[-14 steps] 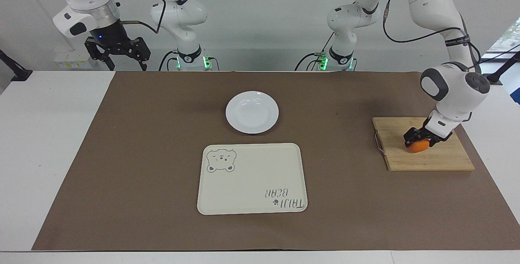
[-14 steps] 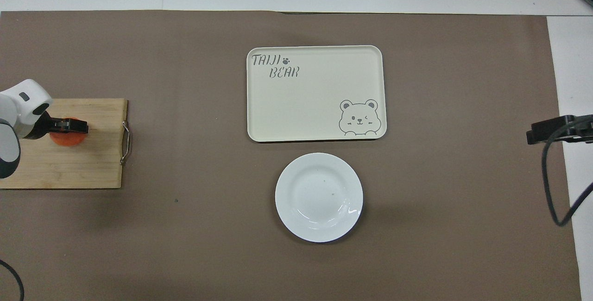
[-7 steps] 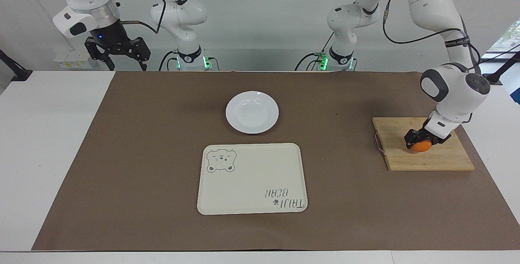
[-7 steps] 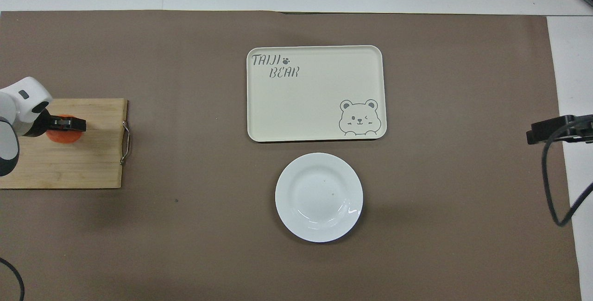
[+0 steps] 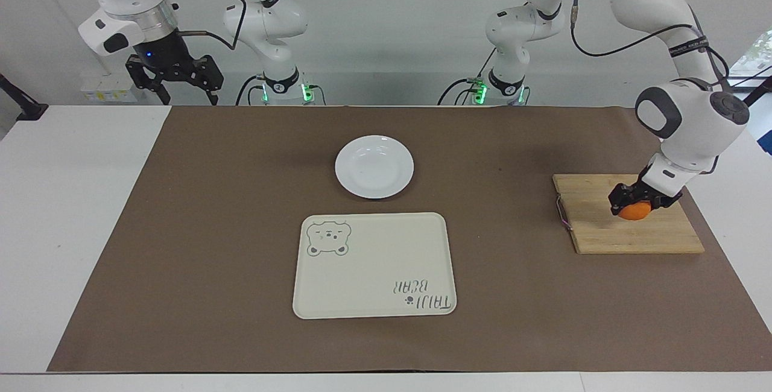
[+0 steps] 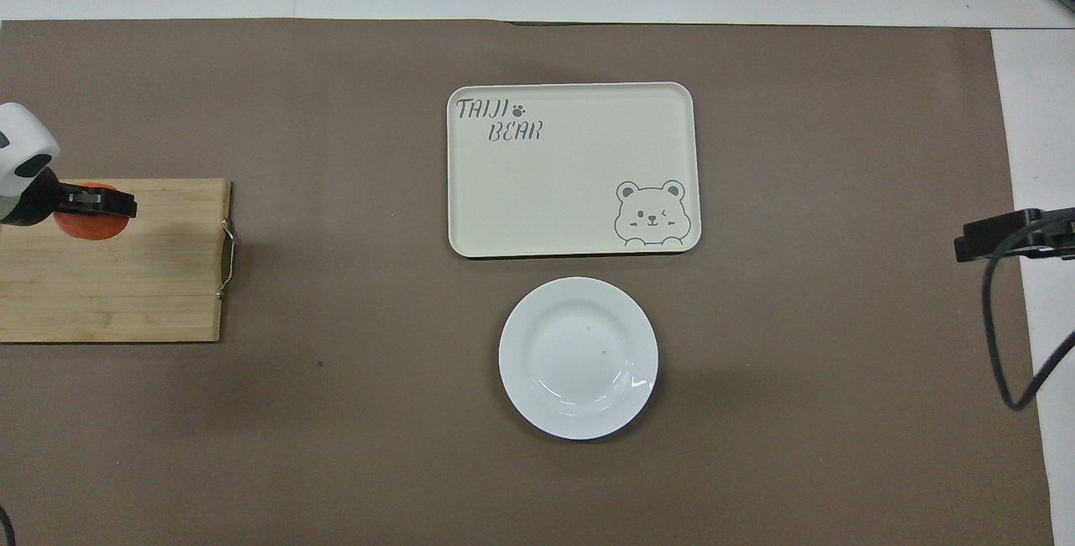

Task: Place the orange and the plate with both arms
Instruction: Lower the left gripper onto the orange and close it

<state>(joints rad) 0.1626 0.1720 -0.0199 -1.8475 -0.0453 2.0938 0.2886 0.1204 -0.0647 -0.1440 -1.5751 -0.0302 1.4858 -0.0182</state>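
The orange is held in my left gripper, which is shut on it just above the wooden board. In the overhead view the orange shows under the left gripper over the board. The white plate lies in the middle of the brown mat, nearer to the robots than the tray; it also shows in the overhead view. My right gripper hangs open and empty, raised at the right arm's end of the table, and waits.
A cream tray with a bear drawing lies beside the plate, farther from the robots. The wooden board has a metal handle on its edge toward the plate. The brown mat covers most of the table.
My left gripper has closed on the orange and lifted it slightly off the board, moving it toward the left arm's end of the table. The right arm has not moved.
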